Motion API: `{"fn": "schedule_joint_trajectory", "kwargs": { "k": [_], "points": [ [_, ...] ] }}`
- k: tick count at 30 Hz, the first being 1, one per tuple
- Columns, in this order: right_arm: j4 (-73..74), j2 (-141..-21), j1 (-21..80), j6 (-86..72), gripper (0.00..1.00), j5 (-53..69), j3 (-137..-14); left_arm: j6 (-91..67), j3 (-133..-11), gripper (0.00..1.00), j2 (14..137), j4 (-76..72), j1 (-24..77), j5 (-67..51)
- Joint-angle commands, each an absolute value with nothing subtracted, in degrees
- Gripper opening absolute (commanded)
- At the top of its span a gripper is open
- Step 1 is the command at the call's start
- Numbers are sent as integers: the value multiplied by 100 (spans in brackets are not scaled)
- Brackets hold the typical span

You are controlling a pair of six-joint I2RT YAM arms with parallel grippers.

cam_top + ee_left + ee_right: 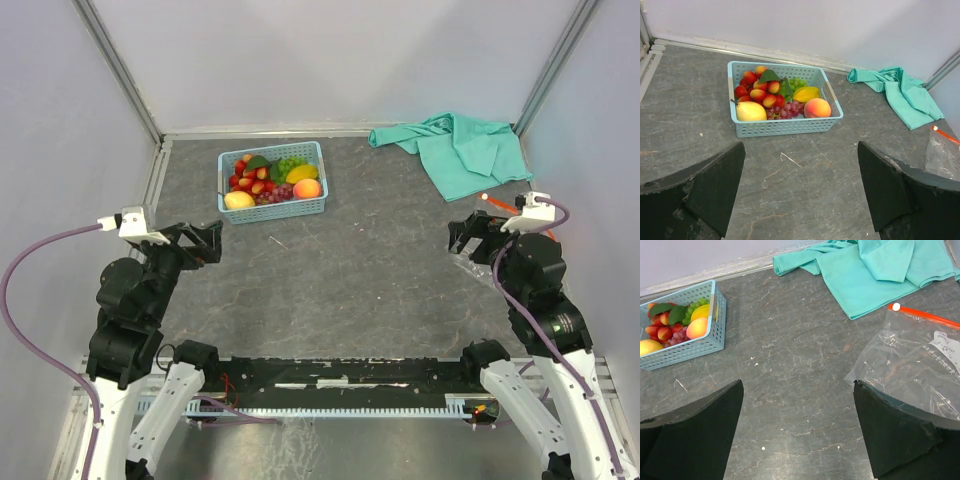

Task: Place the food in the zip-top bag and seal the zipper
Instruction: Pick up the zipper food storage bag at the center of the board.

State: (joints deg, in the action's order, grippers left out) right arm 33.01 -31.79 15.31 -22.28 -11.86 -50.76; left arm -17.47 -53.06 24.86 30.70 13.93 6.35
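Note:
The toy fruits (270, 179) lie in a light blue lattice basket (272, 208) at the back left: strawberries (757, 90), a lemon (751, 111), a peach (817, 107), grapes (790, 109). The clear zip-top bag (920, 365) lies flat at the right, its red-orange zipper (925, 316) on the far edge; in the top view it is mostly hidden under my right arm, only parts of the zipper and clear plastic showing. My left gripper (205, 243) is open and empty, in front of the basket. My right gripper (467, 235) is open and empty, beside the bag's left edge.
A teal cloth (460, 150) lies crumpled at the back right, just beyond the bag. A thin pale sliver (277, 241) lies on the grey table in front of the basket. Walls enclose the back and both sides.

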Motion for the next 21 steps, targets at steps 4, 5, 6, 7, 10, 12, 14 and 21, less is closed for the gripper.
{"fn": "schedule_joint_trajectory", "kwargs": {
  "k": [4, 5, 6, 7, 10, 12, 14, 21],
  "points": [
    [3180, -3095, 1512, -2237, 99, -1324, -5144, -1972, -5334, 99, 2486, 2836, 1354, 484],
    [3188, -3091, 1512, -2238, 99, -1331, -5150, -1971, -5333, 100, 2484, 2832, 1354, 487],
    [3195, -3079, 1512, -2236, 99, -1342, -5150, -1969, -5334, 99, 2477, 2843, 1355, 486],
    [3199, -3078, 1513, -2241, 99, -1356, -5143, -1964, -5329, 99, 2476, 2847, 1358, 484],
    [3243, -3076, 1515, -2243, 99, -1424, -5151, -1943, -5367, 100, 2491, 2902, 1351, 495],
    [3332, -3061, 1516, -2262, 99, -1510, -5148, -1949, -5384, 99, 2501, 2932, 1354, 485],
    [3402, -3021, 1512, -2313, 99, -1623, -5113, -1976, -5365, 100, 2496, 2935, 1353, 484],
    [3680, -3295, 1512, -2386, 99, -1894, -5099, -2060, -5171, 100, 2495, 2998, 1358, 424]
  ]
}}
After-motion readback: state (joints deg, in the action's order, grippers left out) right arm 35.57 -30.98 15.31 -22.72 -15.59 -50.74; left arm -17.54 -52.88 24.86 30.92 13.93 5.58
